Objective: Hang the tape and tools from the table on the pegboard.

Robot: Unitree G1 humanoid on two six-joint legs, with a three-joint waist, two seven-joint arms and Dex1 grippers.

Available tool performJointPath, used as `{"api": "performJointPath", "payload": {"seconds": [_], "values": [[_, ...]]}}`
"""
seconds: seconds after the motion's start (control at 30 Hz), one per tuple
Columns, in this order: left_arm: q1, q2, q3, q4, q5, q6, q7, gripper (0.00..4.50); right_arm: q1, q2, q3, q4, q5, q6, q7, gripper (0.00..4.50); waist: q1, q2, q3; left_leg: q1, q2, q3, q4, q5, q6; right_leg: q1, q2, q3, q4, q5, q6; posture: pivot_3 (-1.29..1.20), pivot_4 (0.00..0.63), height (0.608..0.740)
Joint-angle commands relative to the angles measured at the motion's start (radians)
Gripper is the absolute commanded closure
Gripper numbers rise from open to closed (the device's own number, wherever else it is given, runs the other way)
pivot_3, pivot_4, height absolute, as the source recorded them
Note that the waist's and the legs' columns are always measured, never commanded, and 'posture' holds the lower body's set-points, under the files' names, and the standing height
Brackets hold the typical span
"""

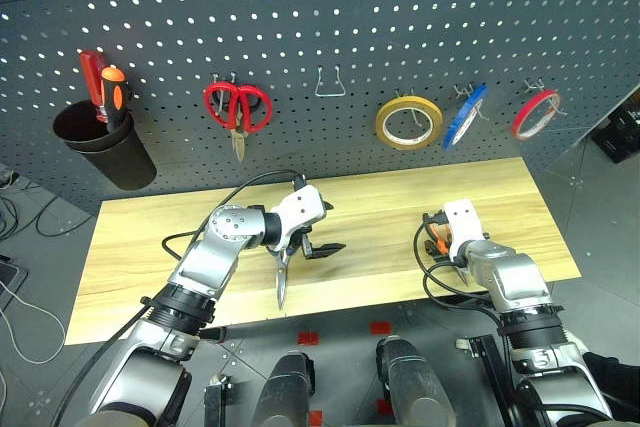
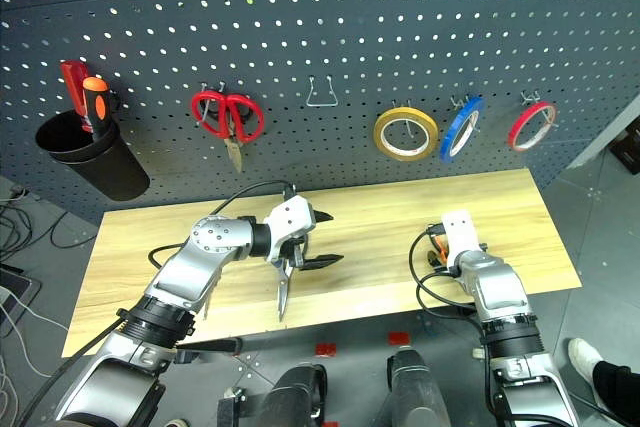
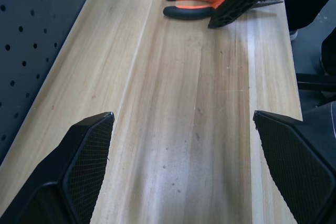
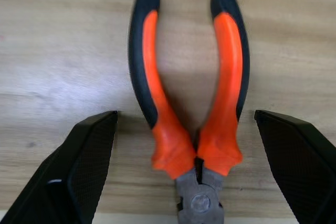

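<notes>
Orange-handled pliers (image 4: 191, 106) are lying flat on the tabletop (image 1: 400, 197), framed by the spread right gripper (image 4: 191, 171). Probably stiff and a bit heavy; the rubbery handles should be pinched together. Left gripper (image 3: 184, 166) is spread too, nothing held.
</notes>
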Motion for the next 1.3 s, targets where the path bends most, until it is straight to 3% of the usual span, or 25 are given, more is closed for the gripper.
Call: {"api": "performJointPath", "payload": {"seconds": [0.03, 0.13, 0.27, 0.3, 0.47, 0.67, 0.8, 0.87, 1.0, 1.3], "values": [[0.009, 0.002, -0.002, -0.038, 0.002, -0.011, -0.006, 0.00, -0.017, -0.024, -0.011, 0.047, 0.010, 0.020, 0.045, 0.03, 0.000, 0.000, 0.000, 0.000, 0.000, 0.000, 0.000, 0.000, 0.000, 0.000, 0.000, 0.000, 0.000, 0.000, 0.000, -0.09, 0.263, 0.740], [0.015, -0.001, 0.002, -0.036, 0.000, -0.013, -0.001, 0.00, -0.032, -0.031, -0.006, 0.072, 0.010, 0.024, 0.073, 0.56, -0.001, 0.000, 0.000, 0.000, 0.000, 0.000, 0.000, 0.000, 0.000, 0.000, 0.000, 0.000, 0.000, 0.000, 0.000, -0.10, 0.254, 0.740], [0.046, -0.011, 0.030, -0.059, -0.029, -0.004, 0.016, 0.00, -0.025, -0.040, 0.033, 0.089, -0.020, -0.021, 0.090, 1.92, 0.000, -0.001, -0.002, 0.000, 0.000, 0.000, 0.000, 0.000, -0.001, 0.000, 0.000, 0.000, 0.000, 0.000, 0.000, -0.09, 0.245, 0.740], [0.065, -0.014, 0.052, -0.080, -0.050, -0.009, 0.022, 0.00, -0.009, -0.044, 0.042, 0.058, -0.027, -0.037, 0.091, 2.02, 0.000, -0.001, -0.002, 0.000, 0.000, 0.000, 0.000, 0.001, -0.001, 0.000, 0.000, 0.000, 0.000, 0.000, 0.000, -0.09, 0.241, 0.740], [0.173, -0.014, 0.176, -0.229, -0.171, 0.008, 0.053, 0.00, 0.085, -0.024, 0.041, -0.246, 0.017, -0.021, 0.111, 2.02, 0.002, -0.001, -0.002, -0.003, 0.001, -0.001, 0.000, 0.001, -0.002, -0.003, 0.000, 0.000, 0.001, 0.000, 0.000, -0.08, 0.245, 0.740], [0.377, 0.019, 0.322, -0.362, -0.228, 0.014, 0.127, 0.00, 0.233, 0.103, 0.068, -0.731, 0.111, 0.005, 0.094, 2.02, -0.003, 0.000, -0.002, -0.006, 0.002, 0.000, -0.001, 0.002, -0.003, -0.009, 0.000, 0.001, 0.003, 0.000, 0.000, -0.08, 0.247, 0.740], [0.465, -0.008, 0.397, -0.416, -0.234, -0.007, 0.225, 0.00, 0.259, 0.197, 0.099, -0.841, 0.153, -0.067, 0.085, 2.02, 0.006, -0.001, -0.002, -0.006, 0.001, -0.002, -0.001, 0.002, -0.003, -0.008, 0.000, 0.000, 0.002, 0.000, 0.000, -0.05, 0.260, 0.740], [0.493, -0.031, 0.425, -0.432, -0.235, -0.037, 0.271, 0.00, 0.198, 0.237, 0.093, -0.828, 0.168, -0.093, 0.082, 2.02, 0.012, -0.001, -0.003, -0.006, 0.000, -0.002, 0.000, 0.000, 0.000, -0.007, -0.002, -0.001, 0.002, 0.000, 0.000, -0.04, 0.263, 0.740], [0.499, -0.064, 0.484, -0.439, -0.256, -0.074, 0.333, 0.00, -0.059, 0.281, 0.079, -0.688, 0.151, -0.228, 0.084, 2.02, 0.014, -0.001, -0.002, -0.005, -0.002, -0.003, 0.001, 0.001, -0.001, -0.007, -0.003, -0.001, 0.002, 0.002, -0.001, -0.03, 0.267, 0.740], [0.433, -0.093, 0.464, -0.508, -0.292, -0.029, 0.399, 0.00, -0.499, 0.359, 0.057, -0.287, 0.067, -0.608, 0.027, 2.02, 0.008, -0.001, -0.002, -0.008, 0.001, -0.002, -0.001, 0.004, -0.006, -0.013, 0.000, -0.002, 0.003, 0.003, -0.002, 0.00, 0.273, 0.740]]}}
